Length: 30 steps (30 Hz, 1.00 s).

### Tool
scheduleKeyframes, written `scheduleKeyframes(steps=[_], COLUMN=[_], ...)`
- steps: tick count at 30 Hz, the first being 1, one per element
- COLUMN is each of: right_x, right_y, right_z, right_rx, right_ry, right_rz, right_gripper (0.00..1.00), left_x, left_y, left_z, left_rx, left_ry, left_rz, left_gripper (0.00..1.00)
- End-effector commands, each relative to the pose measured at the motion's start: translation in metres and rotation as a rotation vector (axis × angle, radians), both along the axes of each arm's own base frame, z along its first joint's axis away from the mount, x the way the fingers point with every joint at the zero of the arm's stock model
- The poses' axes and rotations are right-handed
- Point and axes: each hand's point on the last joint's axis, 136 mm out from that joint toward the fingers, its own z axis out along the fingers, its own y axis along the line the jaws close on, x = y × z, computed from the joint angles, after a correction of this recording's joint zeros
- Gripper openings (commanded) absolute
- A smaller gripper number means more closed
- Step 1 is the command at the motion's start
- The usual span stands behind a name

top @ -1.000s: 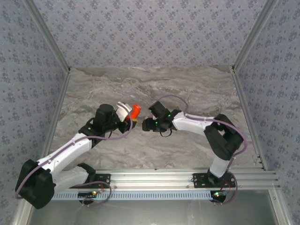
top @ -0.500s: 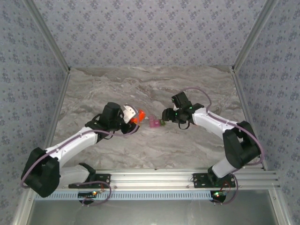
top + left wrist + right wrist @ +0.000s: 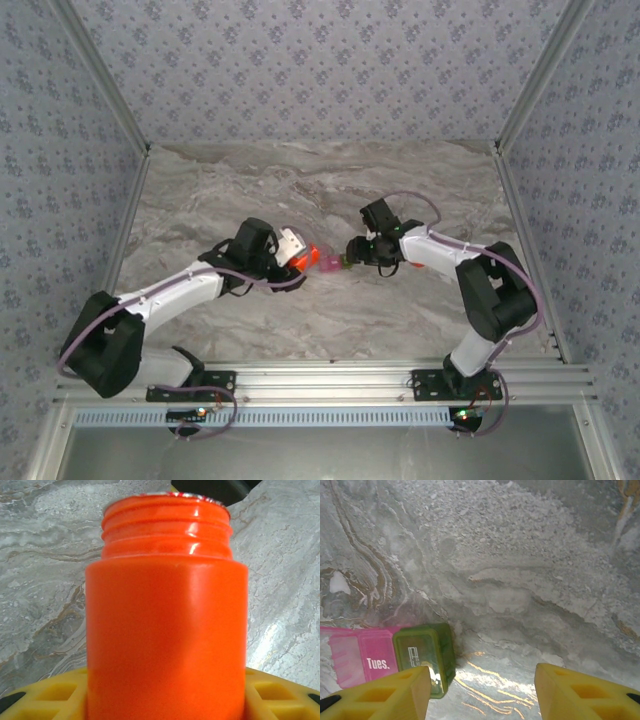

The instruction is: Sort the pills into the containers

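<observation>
The containers are a small joined pair lying on the marble: a pink compartment [image 3: 362,660] marked "Tues." and an olive-green compartment [image 3: 422,652], seen from above as pink [image 3: 327,263] and green [image 3: 343,264]. My right gripper [image 3: 482,690] is open just right of them, its left finger [image 3: 380,692] over the green one's near corner and bare marble between the jaws. My left gripper [image 3: 167,700] is shut on an uncapped orange bottle [image 3: 167,615], whose neck [image 3: 304,259] points at the pink compartment. No pills are in view.
The marble table [image 3: 330,190] is walled by patterned panels on three sides. An aluminium rail [image 3: 330,385] carrying both arm bases runs along the near edge. Both arms [image 3: 190,290] [image 3: 470,275] reach inward and meet near the table's middle.
My left arm has carried the orange bottle right and nearer, up to the pink compartment. My right gripper drew back to the right, uncovering the containers, then edged back; its jaws narrowed a little.
</observation>
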Motion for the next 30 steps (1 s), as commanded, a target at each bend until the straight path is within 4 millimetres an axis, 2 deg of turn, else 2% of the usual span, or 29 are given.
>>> scheduleKeyframes(steps=[1, 9, 18, 30], right_x=[0.01, 0.014, 0.02, 0.017], right_y=[0.005, 0.012, 0.019, 0.022], right_z=[0.004, 0.001, -0.002, -0.006], right_rx=[-0.02, -0.014, -0.006, 0.007], right_ry=[-0.037, -0.045, -0.046, -0.033], right_rz=[0.009, 0.022, 0.03, 0.034], right_gripper=[0.59, 0.59, 0.6, 0.6], left_x=[-0.001, -0.004, 0.002, 0.005], left_y=[-0.009, -0.013, -0.021, -0.024], left_z=[0.009, -0.003, -0.008, -0.019], left_rx=[-0.014, 0.023, 0.038, 0.052], left_ry=[-0.003, 0.054, 0.08, 0.113], left_rz=[-0.046, -0.067, -0.071, -0.064], left_gripper=[0.0, 0.0, 0.0, 0.0])
